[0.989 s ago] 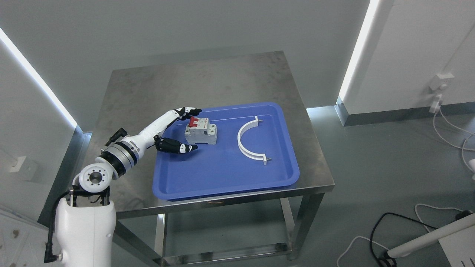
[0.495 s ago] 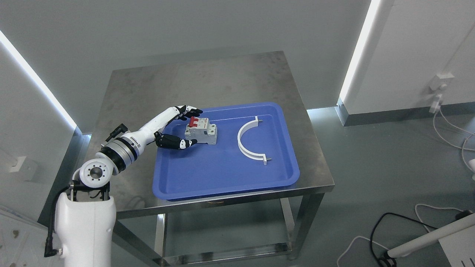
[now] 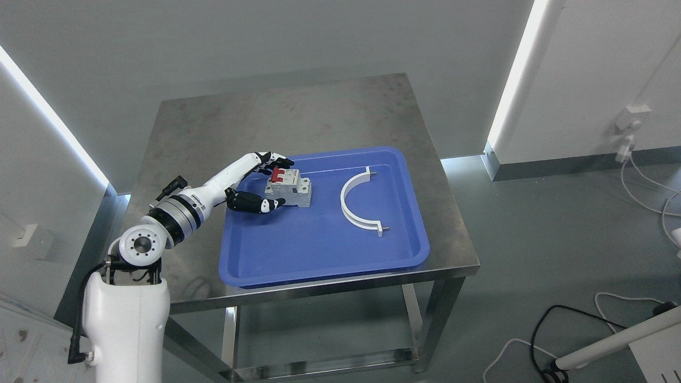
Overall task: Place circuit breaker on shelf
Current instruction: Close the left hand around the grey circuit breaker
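The circuit breaker [image 3: 290,190], grey-white with red switches on top, stands in the left part of the blue tray [image 3: 319,250]. My left hand [image 3: 280,182] reaches in from the tray's left side and straddles the breaker. Its fingers [image 3: 277,159] lie over the far side by the red switches. The thumb [image 3: 260,204] points at the breaker's near left corner, at or very close to touching. The hand is open and the breaker rests on the tray. My right arm is out of view, and no shelf shows.
A white half-ring clamp [image 3: 355,205] lies in the tray to the right of the breaker. The tray sits on a steel table [image 3: 276,117] with bare surface behind it. Cables [image 3: 601,314] and a white bar [image 3: 617,340] lie on the floor at lower right.
My left arm has pushed slightly forward and right. The thumb has swung in from the near side toward the breaker, narrowing the gap. The breaker has not moved.
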Robot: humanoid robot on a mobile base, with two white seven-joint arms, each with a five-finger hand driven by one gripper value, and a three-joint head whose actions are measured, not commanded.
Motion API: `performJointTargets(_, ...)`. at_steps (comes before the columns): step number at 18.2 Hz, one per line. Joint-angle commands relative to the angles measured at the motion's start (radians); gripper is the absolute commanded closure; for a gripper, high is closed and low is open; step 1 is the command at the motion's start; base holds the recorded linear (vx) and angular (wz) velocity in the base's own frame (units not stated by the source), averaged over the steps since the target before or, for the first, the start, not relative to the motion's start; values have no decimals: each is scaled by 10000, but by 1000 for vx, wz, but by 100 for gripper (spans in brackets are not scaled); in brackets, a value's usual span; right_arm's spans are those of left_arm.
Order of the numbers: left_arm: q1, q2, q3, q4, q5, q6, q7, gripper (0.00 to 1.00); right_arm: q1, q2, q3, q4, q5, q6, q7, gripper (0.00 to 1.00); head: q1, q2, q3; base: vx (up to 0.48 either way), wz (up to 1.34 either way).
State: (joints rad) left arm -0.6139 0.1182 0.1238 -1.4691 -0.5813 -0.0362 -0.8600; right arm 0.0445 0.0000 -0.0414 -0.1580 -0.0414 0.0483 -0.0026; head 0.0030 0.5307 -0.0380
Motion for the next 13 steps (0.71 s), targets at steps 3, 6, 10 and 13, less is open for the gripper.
performJointTargets(3, -27, -292, -257, 425, -63, -22, -6, 46, 0, -175, 0, 0, 0, -7, -4, 0, 0, 0, 0, 0, 0)
performJointTargets(6, -150, -292, -211, 684, -369, -143, 10, 49, 0, -175, 0, 0, 0, -7, -4, 0, 0, 0, 0, 0, 0)
performJointTargets(10, -150, -292, -149, 792, -385, -267, 25, 54, 0, -175, 0, 0, 0, -7, -4, 0, 0, 0, 0, 0, 0)
performJointTargets(13, -150, -277, -73, 884, -385, -573, 25, 58, 0, -175, 0, 0, 0, -7, -4, 0, 0, 0, 0, 0, 0)
